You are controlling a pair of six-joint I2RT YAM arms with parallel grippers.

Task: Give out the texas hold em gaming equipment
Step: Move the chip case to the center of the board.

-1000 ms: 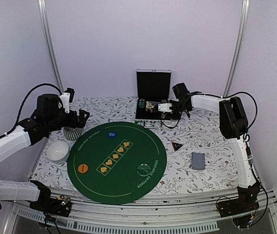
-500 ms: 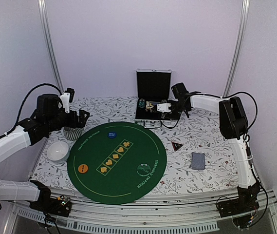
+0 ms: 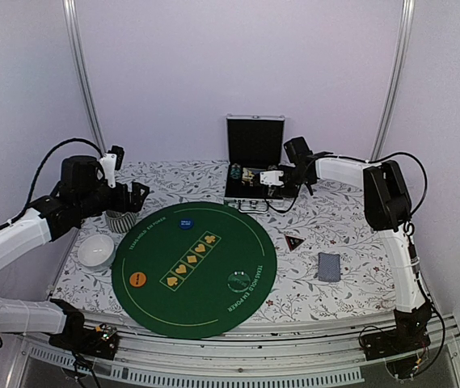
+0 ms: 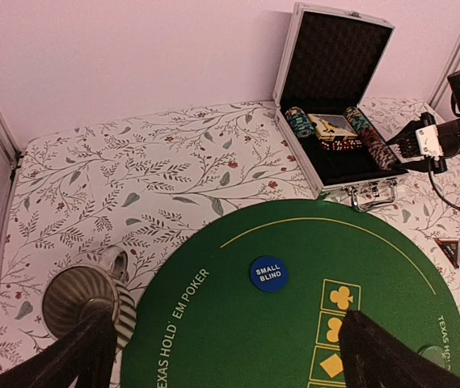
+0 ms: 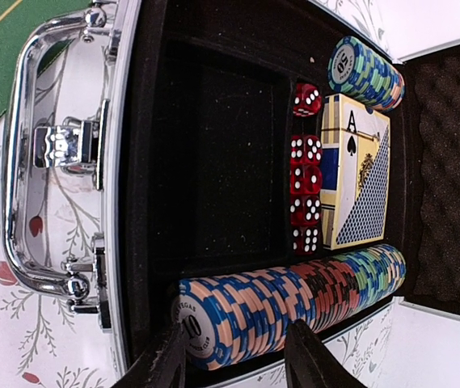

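Note:
In the right wrist view, a long row of multicoloured poker chips [image 5: 294, 303] lies along the edge of the open metal case [image 5: 68, 162]. A short chip row [image 5: 365, 71], red dice [image 5: 305, 182] and a boxed card deck [image 5: 357, 182] lie beside it. My right gripper [image 5: 234, 360] is open, and its fingers straddle the near end of the long row. On the green mat [image 3: 193, 263] lie a blue disc [image 3: 185, 223], an orange disc [image 3: 137, 280] and a whitish disc [image 3: 238, 280]. The dark triangle [image 3: 294, 241] and grey-blue cards [image 3: 329, 266] lie to the right of the mat. My left gripper [image 4: 221, 372] is open and empty above the mat's left edge.
A white bowl [image 3: 96, 250] and a striped cup [image 3: 120, 218] stand left of the mat. The cup sits close to my left finger [image 4: 68, 356]. The case's lid [image 3: 254, 141] stands upright at the back. Metal posts rise at both back corners.
My right gripper has crept slightly further over the case toward the chip row. The left arm has not moved.

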